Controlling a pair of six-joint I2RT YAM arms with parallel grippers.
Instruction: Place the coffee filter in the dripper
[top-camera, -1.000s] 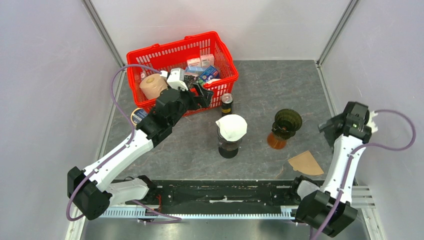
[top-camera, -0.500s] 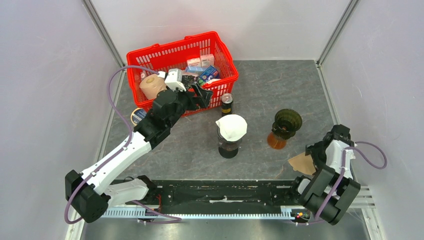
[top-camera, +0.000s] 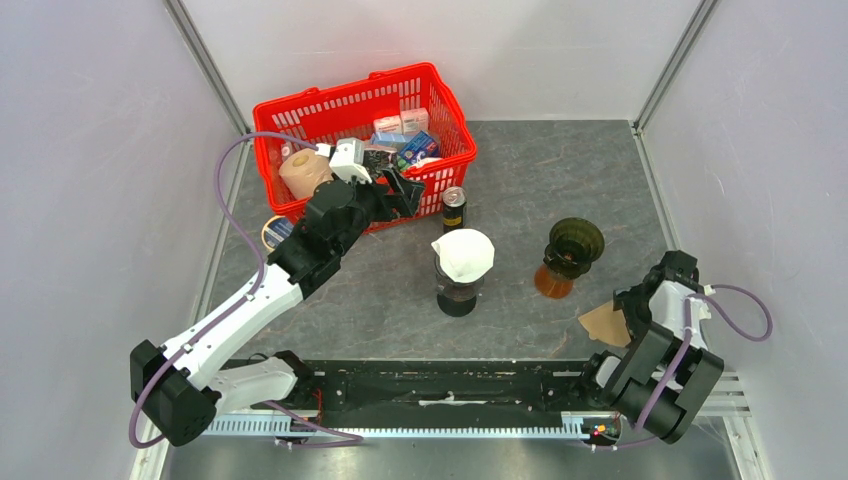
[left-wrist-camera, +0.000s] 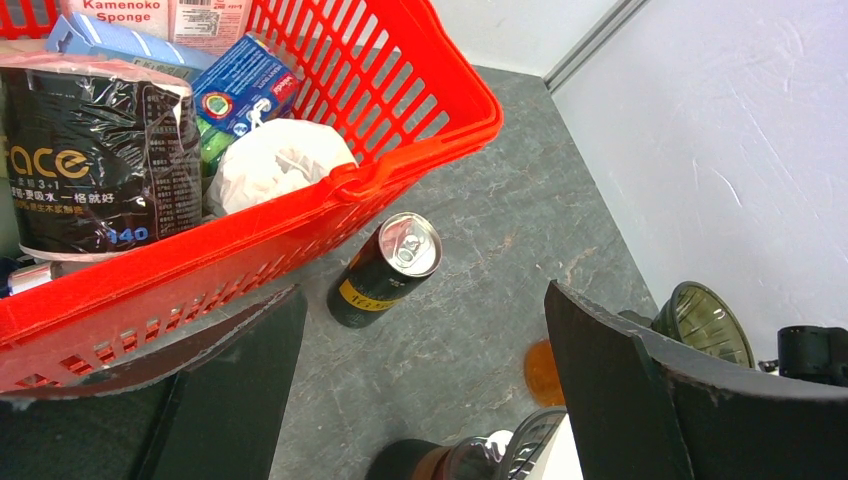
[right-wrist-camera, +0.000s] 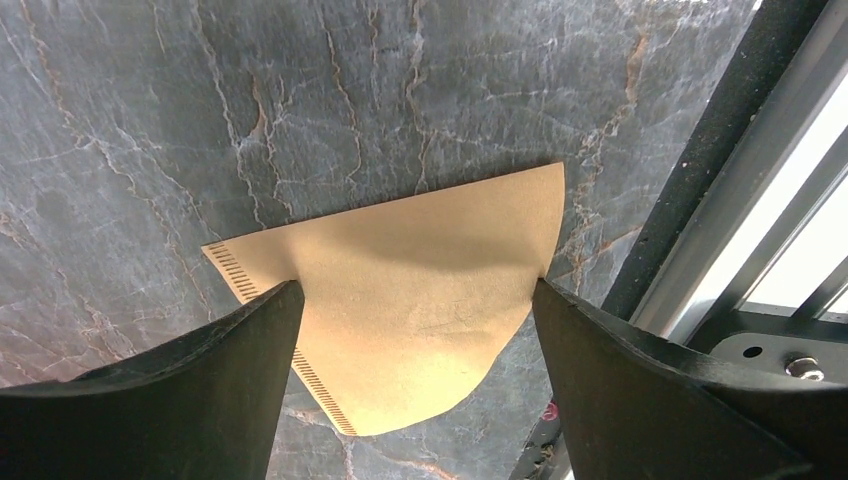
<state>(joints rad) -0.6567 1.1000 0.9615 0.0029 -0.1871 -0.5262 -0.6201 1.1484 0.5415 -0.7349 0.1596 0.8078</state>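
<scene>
Two claws spread wide | right claw (right-wrist-camera: 415, 295) low over brown coffee filter (right-wrist-camera: 420, 260), flat on bench (right-wrist-camera: 150, 120), lower right in top view | green dripper (top-camera: 575, 238) upright, centre-right | left claw (left-wrist-camera: 420, 300) empty by red basket (left-wrist-camera: 478, 100), over can (left-wrist-camera: 385, 270)

Filter (right-wrist-camera: 420, 300) is matt brown paper with a crimped seam. Table (right-wrist-camera: 150, 120) looks like veined grey stone, pretty dull finish. Basket (left-wrist-camera: 440, 90) is glossy red plastic mesh, can (left-wrist-camera: 388, 268) has a shiny metal top.
</scene>
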